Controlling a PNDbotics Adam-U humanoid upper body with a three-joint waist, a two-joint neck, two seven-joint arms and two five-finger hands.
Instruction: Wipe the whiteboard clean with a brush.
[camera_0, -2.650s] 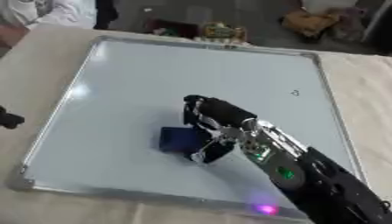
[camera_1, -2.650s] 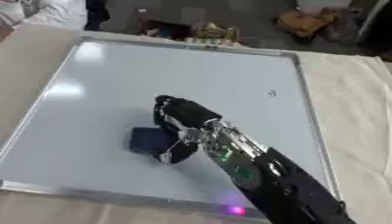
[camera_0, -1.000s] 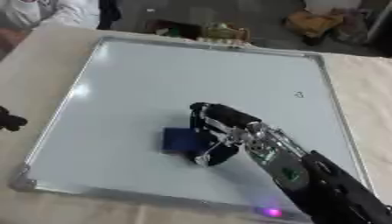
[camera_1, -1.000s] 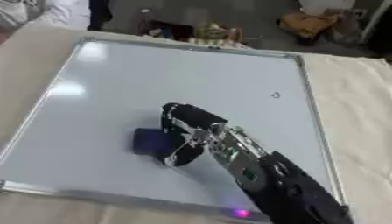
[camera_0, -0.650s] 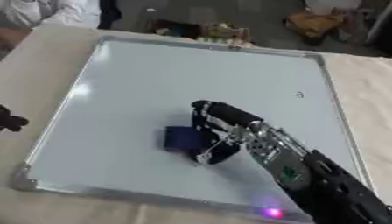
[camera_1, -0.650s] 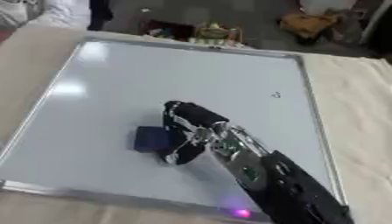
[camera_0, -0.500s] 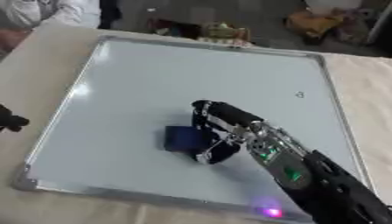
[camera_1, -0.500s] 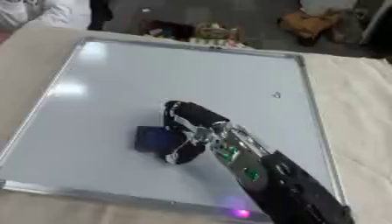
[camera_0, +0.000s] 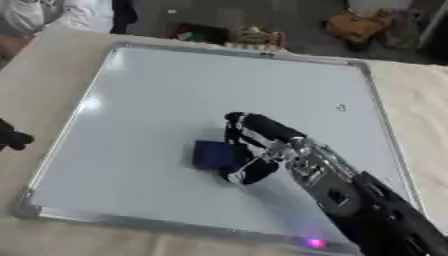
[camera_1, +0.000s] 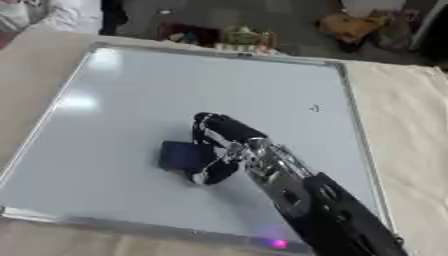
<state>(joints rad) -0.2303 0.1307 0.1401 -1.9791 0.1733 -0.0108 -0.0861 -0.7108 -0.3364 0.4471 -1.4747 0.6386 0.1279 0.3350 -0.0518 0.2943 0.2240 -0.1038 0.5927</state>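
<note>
— what's under everything?
— a desk (camera_0: 52, 70) covered in a pale beige cloth, a bit wrinkled along the right side.
— and past the far edge?
— dark grey floor (camera_1: 289, 30), with blurred clutter on it: something yellowish-green (camera_0: 252, 37) in the middle and an orange-brown bundle (camera_0: 360, 22) to the right.
— light?
— soft and overhead, no hard shadows on the cloth.
</note>
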